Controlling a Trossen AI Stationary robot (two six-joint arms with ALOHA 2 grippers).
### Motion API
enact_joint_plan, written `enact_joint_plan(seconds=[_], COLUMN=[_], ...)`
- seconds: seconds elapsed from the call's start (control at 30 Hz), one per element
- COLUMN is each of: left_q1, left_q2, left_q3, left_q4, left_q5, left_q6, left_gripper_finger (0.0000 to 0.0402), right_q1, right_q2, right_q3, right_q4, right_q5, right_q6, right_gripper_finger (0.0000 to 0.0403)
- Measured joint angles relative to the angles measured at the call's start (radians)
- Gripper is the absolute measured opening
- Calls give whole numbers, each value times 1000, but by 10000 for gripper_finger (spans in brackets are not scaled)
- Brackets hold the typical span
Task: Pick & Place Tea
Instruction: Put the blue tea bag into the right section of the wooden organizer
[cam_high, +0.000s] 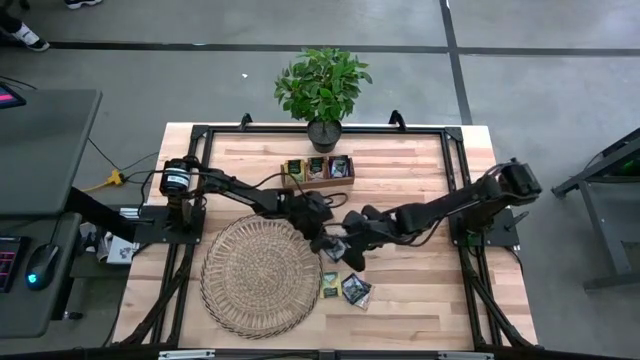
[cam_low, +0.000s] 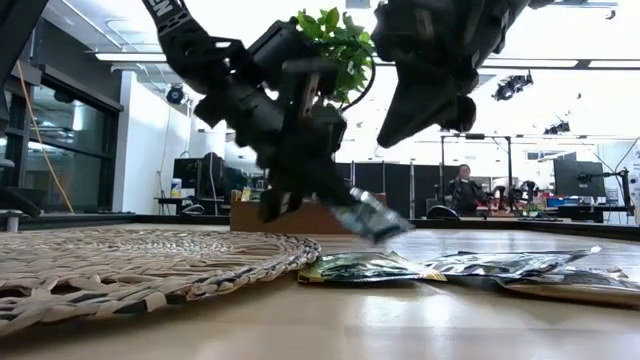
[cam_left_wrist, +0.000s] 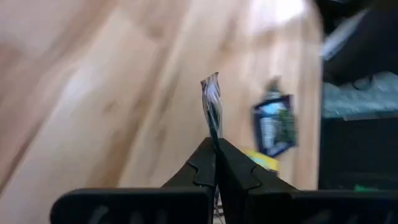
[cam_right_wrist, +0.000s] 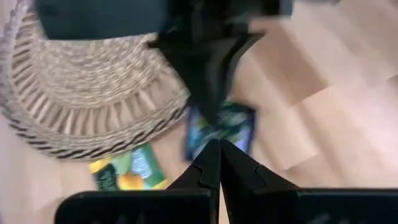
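Observation:
My left gripper (cam_high: 330, 245) is shut on a dark sachet (cam_low: 372, 222), just off the right rim of the round wicker mat (cam_high: 262, 275). In the left wrist view the sachet (cam_left_wrist: 211, 99) shows edge-on. My right gripper (cam_high: 352, 258) hovers close beside it with its fingers shut (cam_right_wrist: 219, 149) on nothing, higher up in the low view (cam_low: 395, 130). A yellow-green sachet (cam_high: 329, 285) and a dark one (cam_high: 355, 290) lie flat on the table near the mat. The wooden tray (cam_high: 318, 170) holds more sachets. My left gripper pinches the dark sachet by one edge (cam_left_wrist: 214, 134) between its two fingers. The fingers slant down from the table's left. The sachet is lifted clear of the table and sticks out tilted beyond the fingertips (cam_low: 345, 205).
A potted plant (cam_high: 322, 85) stands at the far edge behind the tray. The wicker mat covers the near left part of the table. Bare wood (cam_high: 420, 290) lies to the right of the loose sachets. A black frame (cam_high: 455, 180) borders the table.

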Motion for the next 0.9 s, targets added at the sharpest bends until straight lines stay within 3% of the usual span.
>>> enact_joint_plan(seconds=[0.13,0.23,0.53,0.73,0.9], left_q1=[0,0,0,0,0], left_q2=[-1,-3,-3,-4,-4], left_q3=[62,127,305,335,337], left_q4=[-7,-88,-478,-500,-500], left_q5=[68,84,2,-4,-4], left_q6=[86,142,398,427,426], left_gripper_finger=[0,0,0,0,0], right_q1=[-15,-32,-79,-101,-114], right_q2=[-39,-44,-45,-47,-48], right_q3=[0,0,0,0,0], right_q4=[-57,-72,-73,-72,-68], right_q5=[43,-5,-143,-138,-147], right_q6=[-81,-124,-163,-196,-211], right_gripper_finger=[14,40,167,226,229])
